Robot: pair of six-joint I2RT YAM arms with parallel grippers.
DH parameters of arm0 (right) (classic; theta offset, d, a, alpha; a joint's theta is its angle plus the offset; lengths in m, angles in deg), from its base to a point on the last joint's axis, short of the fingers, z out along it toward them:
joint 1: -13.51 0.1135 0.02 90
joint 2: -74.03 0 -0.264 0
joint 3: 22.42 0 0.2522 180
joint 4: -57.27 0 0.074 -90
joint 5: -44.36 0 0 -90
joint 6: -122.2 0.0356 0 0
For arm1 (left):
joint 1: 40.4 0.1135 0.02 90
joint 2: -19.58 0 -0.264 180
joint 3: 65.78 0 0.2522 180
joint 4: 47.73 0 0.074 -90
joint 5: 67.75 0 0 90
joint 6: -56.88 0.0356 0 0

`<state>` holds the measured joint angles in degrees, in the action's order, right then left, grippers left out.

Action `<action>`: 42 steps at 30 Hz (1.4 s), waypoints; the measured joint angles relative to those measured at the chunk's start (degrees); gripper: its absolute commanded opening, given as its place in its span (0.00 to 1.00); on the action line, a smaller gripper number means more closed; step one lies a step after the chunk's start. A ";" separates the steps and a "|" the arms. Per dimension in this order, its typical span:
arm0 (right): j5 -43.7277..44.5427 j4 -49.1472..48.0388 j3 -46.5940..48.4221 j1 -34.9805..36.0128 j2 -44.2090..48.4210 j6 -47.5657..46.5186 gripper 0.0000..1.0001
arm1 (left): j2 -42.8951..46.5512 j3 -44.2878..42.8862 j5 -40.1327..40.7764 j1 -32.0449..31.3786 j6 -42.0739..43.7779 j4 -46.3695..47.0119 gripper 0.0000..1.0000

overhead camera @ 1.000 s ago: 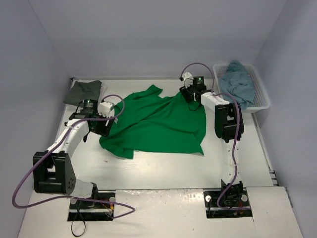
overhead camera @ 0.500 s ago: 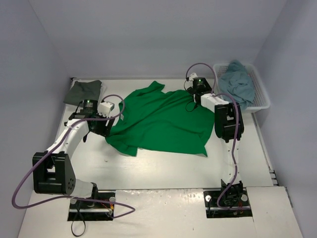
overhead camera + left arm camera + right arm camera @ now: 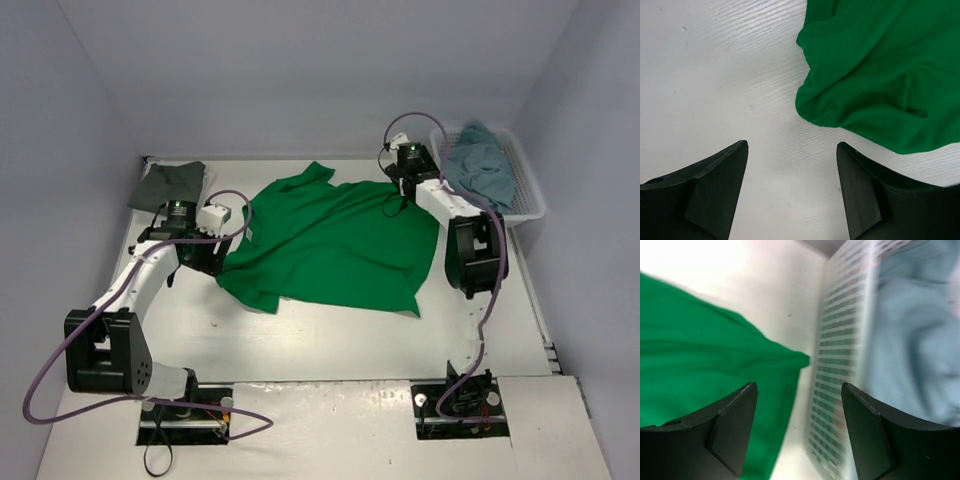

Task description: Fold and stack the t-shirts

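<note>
A green t-shirt (image 3: 330, 245) lies spread and wrinkled on the white table, with a sleeve toward the back. My left gripper (image 3: 208, 260) is open and empty just off the shirt's left edge. In the left wrist view it (image 3: 792, 146) hangs over bare table, and a rounded fold of the green shirt (image 3: 875, 75) lies just beyond the fingertips. My right gripper (image 3: 404, 182) is open and empty at the shirt's far right corner. In the right wrist view it (image 3: 799, 385) stands between that green corner (image 3: 715, 375) and the basket wall.
A white slotted basket (image 3: 530, 205) holding a blue-grey shirt (image 3: 480, 165) stands at the back right, also seen in the right wrist view (image 3: 840, 365). A folded dark grey shirt (image 3: 168, 185) lies at the back left. Walls enclose the table on three sides.
My right gripper moved back and to the right toward the basket, drawing the shirt's right corner out flatter, and now stands open. My left arm barely moved.
</note>
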<state>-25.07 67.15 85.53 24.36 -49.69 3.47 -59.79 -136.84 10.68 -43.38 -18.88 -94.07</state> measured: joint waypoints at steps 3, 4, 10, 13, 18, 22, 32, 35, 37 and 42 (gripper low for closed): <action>-3.08 2.67 0.00 0.00 5.22 1.88 0.61 | 0.20 -0.24 -0.37 0.00 0.02 -0.33 0.66; -4.94 3.96 0.00 0.00 6.91 2.47 0.59 | 0.17 -0.57 -0.52 0.00 0.02 -0.57 0.66; -21.97 11.72 -1.73 0.79 13.62 4.42 0.00 | -3.23 -8.72 -2.75 0.00 0.02 -2.12 0.66; -29.29 15.06 -5.97 2.03 14.23 4.35 0.00 | -9.11 -17.49 -4.42 0.00 0.02 -1.97 0.66; -37.31 20.83 -12.68 3.54 14.10 3.61 0.00 | -18.97 -29.62 -7.30 0.00 -0.28 -2.14 0.62; -40.46 22.14 -14.88 3.58 14.12 3.15 0.00 | -28.48 -39.50 -10.29 0.00 -1.36 -2.21 0.40; -42.82 22.86 -20.13 3.82 16.28 3.04 0.00 | -46.21 -55.04 -17.55 -2.58 -2.60 -5.35 0.00; -42.95 22.97 -22.25 3.87 17.07 3.02 0.00 | -49.77 -58.25 -20.15 -3.52 -2.84 -5.81 0.00; -42.95 23.02 -23.52 3.87 17.33 3.02 0.00 | -51.41 -59.84 -21.77 -4.02 -2.99 -5.79 0.00; -42.97 23.06 -25.44 3.89 17.44 3.21 0.00 | -56.92 -68.41 -25.66 -5.44 -3.54 -5.40 0.00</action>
<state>-68.04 90.21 60.09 28.25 -32.25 6.68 -116.70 -205.25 -14.98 -48.83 -22.42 -99.47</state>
